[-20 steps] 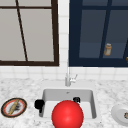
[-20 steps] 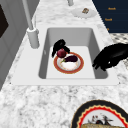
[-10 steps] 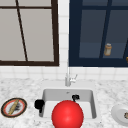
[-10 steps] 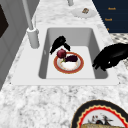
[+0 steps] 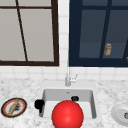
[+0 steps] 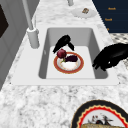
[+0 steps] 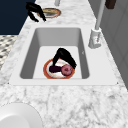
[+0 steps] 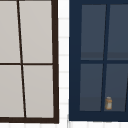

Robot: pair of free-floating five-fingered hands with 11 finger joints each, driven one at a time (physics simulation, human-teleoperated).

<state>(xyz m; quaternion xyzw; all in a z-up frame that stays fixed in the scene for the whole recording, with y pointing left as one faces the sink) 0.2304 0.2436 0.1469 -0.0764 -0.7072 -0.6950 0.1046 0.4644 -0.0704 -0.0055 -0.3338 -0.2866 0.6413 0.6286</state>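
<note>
A red-rimmed plate (image 6: 79, 67) lies on the floor of the sink (image 6: 50, 37). On it are a dark red round fruit (image 6: 61, 53) and a dark purple eggplant (image 6: 72, 58). My right hand (image 6: 63, 42) reaches down into the basin from the near side. Its fingers are extended and its fingertips are at the round fruit (image 7: 66, 70); the right hand (image 7: 63, 56) arches over the plate (image 7: 47, 72). My left hand (image 6: 112, 56) hangs relaxed above the sink's front left corner. In the front view a large red round shape (image 5: 67, 114) covers the plate, with the left hand (image 5: 39, 103) beside it.
The faucet (image 5: 68, 77) rises behind the basin. A patterned plate (image 5: 13, 107) with a long tan item sits on the left counter. A white plate (image 5: 120, 113) with a small brown bit sits on the right. A small jar (image 8: 108, 103) stands behind the dark window.
</note>
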